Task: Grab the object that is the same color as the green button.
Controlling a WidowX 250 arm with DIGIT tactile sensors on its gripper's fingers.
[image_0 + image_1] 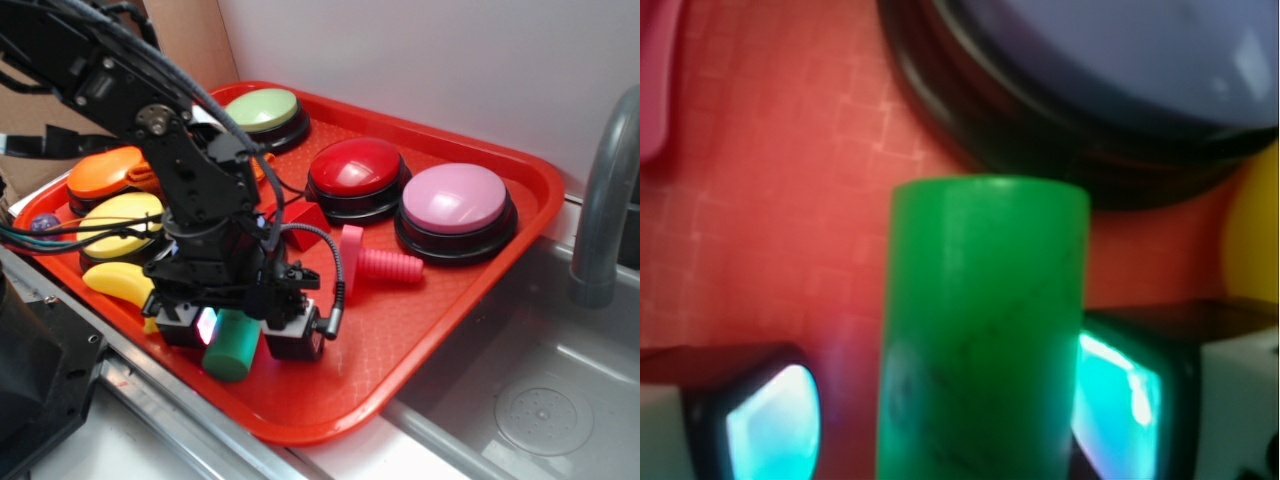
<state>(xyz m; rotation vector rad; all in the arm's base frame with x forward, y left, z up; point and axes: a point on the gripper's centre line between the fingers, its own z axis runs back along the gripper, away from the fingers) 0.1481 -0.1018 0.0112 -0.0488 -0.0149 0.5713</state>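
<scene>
The object, a green cylinder [232, 345] [980, 330], lies on the red tray [430, 310] near its front edge. My gripper [237, 335] [950, 420] is lowered over it and open, one finger on each side. In the wrist view the right pad [1120, 400] sits against the cylinder's side, while a strip of red tray shows between the left pad [770, 430] and the cylinder. The green button [262, 110], pale green on a black base, stands at the tray's far corner, behind my arm.
Also on the tray are a red button [355, 172], a pink button [455, 205], a yellow button [120, 225], an orange one [105, 172], a toy banana [118, 283] and a pink ribbed toy [385, 265]. A grey sink [540, 400] and faucet [605, 200] lie right.
</scene>
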